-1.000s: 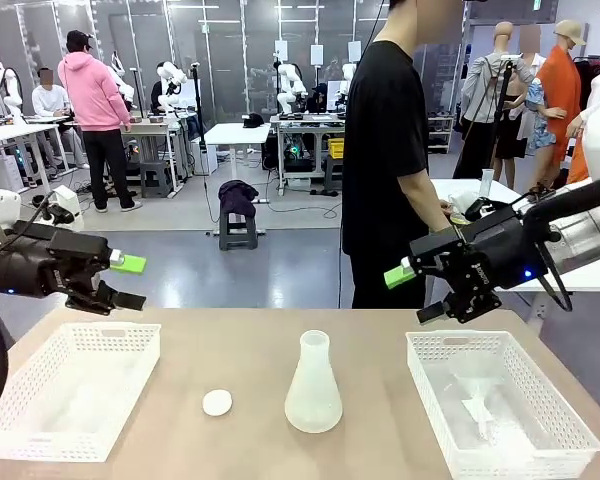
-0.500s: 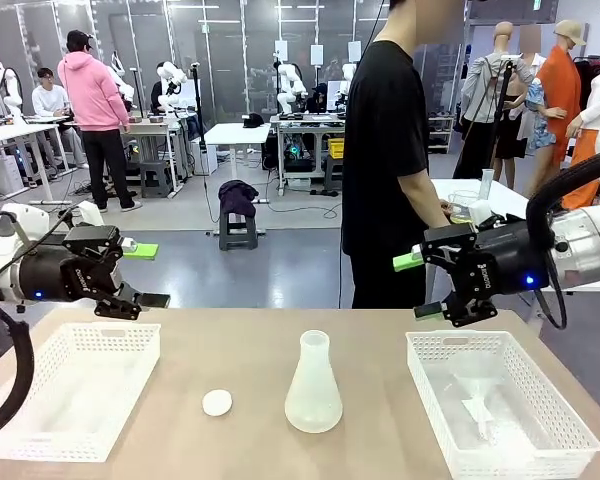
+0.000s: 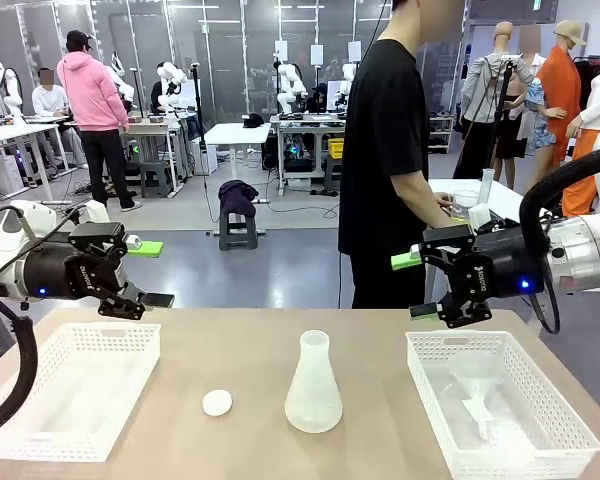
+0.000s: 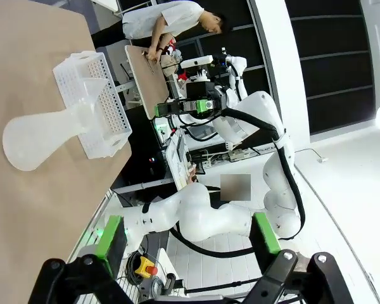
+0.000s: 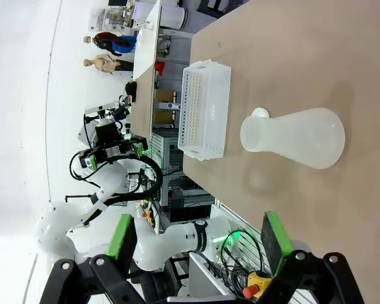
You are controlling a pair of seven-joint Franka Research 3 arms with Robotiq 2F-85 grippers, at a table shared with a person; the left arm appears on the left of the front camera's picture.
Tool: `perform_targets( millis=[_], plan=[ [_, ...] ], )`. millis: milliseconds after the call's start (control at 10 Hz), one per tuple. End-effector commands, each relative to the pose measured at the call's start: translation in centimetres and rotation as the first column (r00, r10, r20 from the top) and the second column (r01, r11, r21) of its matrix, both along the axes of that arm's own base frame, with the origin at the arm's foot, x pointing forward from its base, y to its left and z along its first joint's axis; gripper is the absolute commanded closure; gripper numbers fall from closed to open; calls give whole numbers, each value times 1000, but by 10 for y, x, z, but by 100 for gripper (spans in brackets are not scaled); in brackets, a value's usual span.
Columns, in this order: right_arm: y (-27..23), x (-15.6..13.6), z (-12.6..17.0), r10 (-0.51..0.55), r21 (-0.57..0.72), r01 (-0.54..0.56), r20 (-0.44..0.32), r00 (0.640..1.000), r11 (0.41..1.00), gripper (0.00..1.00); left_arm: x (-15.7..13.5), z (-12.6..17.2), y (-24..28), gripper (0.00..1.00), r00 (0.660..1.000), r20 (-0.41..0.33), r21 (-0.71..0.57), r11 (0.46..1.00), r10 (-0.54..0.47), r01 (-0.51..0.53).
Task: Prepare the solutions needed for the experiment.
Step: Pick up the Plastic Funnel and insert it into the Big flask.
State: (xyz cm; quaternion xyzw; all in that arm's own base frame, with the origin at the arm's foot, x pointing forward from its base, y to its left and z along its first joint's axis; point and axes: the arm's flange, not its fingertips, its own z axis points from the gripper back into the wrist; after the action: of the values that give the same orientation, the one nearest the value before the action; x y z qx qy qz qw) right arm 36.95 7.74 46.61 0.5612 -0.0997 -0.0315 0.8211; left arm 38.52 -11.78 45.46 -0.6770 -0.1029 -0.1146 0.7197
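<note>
A translucent white conical flask (image 3: 313, 385) stands upright mid-table and looks empty; the solutions are out of view. It also appears lying sideways in the rolled left wrist view as the flask (image 4: 44, 136) and in the right wrist view as the flask (image 5: 297, 136). A small white round cap (image 3: 217, 402) lies to its left. My left gripper (image 3: 152, 274) hovers open above the table's far left edge, its own view showing the gripper (image 4: 189, 237) with nothing between the pads. My right gripper (image 3: 413, 286) hangs open above the far right, fingers pointing inward, also empty in its view (image 5: 199, 237).
A white mesh basket (image 3: 70, 390) sits at the left, apparently empty. A second basket (image 3: 540, 440) at the right holds a small clear plastic item (image 3: 480, 410). A person in black (image 3: 385, 150) stands beyond the table, hands at a side table with a beaker (image 3: 465, 203).
The left gripper has moved inward to the right. The right gripper has shifted a little and settled. The person stayed at the side table.
</note>
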Motion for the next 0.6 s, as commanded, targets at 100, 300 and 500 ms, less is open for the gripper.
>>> perform_targets(
  millis=[100,300,500],
  plan=[
    [0,-1,2,0,0,0,1,1000,1000,0,-1,0,-1,0,1000,-2,-6,1000,-3,3],
    [-2,0,0,-1,-3,1,-1,1000,1000,0,-1,0,-1,0,1000,-2,-6,1000,-3,3],
    [-20,20,2,72,-244,-35,144,987,969,0,-1,0,-1,0,1000,-2,-6,1000,-3,3]
  ],
)
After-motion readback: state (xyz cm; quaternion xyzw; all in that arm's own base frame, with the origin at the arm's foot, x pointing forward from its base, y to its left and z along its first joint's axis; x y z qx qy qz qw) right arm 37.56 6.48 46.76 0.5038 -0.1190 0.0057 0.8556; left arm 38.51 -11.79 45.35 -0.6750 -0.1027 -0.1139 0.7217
